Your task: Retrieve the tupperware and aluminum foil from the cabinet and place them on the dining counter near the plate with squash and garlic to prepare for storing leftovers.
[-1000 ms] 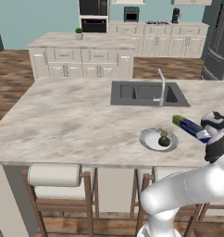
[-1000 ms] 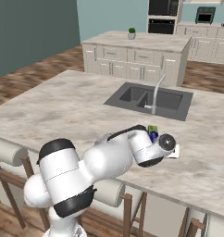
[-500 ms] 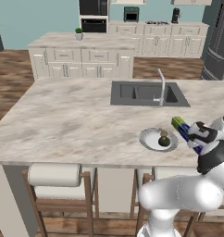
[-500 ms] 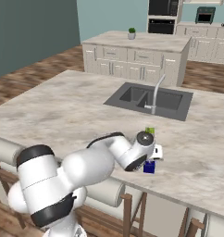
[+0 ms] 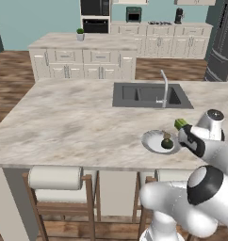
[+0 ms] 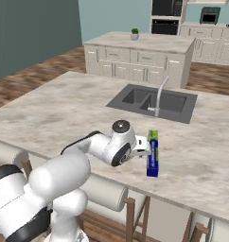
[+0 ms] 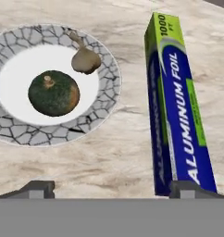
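Note:
The aluminum foil (image 7: pixel 178 106), a long blue carton with a green end, lies flat on the dining counter (image 7: pixel 123 148) just right of the plate (image 7: pixel 109 92). The plate holds a dark green squash (image 7: pixel 53 92) and a pale garlic (image 7: pixel 85 59). My gripper (image 7: pixel 111 189) hovers low over the counter's near edge, open, with its fingertips (image 7: pixel 37 187) spread wide and nothing between them. From the right base, the foil (image 6: pixel 153 153) lies beside my hand (image 6: pixel 144 152). From the left base, its green end (image 5: pixel 180 124) pokes out past the plate (image 5: pixel 151 141). The tupperware and the cabinet are out of view.
A dark inset sink (image 5: pixel 149 94) with a steel faucet (image 5: pixel 165 87) sits just beyond the plate. Stools with pale cushions (image 5: pixel 54 178) stand under the counter's near edge. A second island with cream drawers (image 5: pixel 83 61) and a potted plant (image 5: pixel 80 34) stands farther back.
The jaws have spread wide and let go of the foil, which has come down from a raised, tilted hold to lie flat on the counter beside the plate.

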